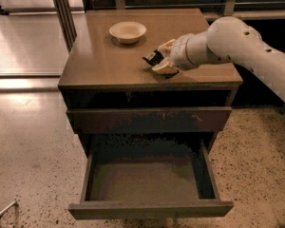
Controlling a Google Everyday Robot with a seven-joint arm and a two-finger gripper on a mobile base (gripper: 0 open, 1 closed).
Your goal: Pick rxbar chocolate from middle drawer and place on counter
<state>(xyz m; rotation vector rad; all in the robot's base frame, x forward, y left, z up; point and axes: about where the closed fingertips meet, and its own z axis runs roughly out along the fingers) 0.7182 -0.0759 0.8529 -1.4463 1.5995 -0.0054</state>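
The pale two-finger hand (pixel 162 60) releases the slim black-wrapped rxbar chocolate (pixel 153 57) low over the glossy tan-brown cabinet-top surface (pixel 104 65), front right. The bar's long axis juts leftward from the hand, toward the round cream bowl (pixel 127 31).

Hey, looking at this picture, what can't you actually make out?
- Camera view: the rxbar chocolate is mostly covered by the hand above the counter, front right; whether it touches the counter is unclear.
- Its print: too small to read.
- Middle drawer: the front strip of its floor is hidden behind its own front panel.
- Arm: cut off by the right edge.
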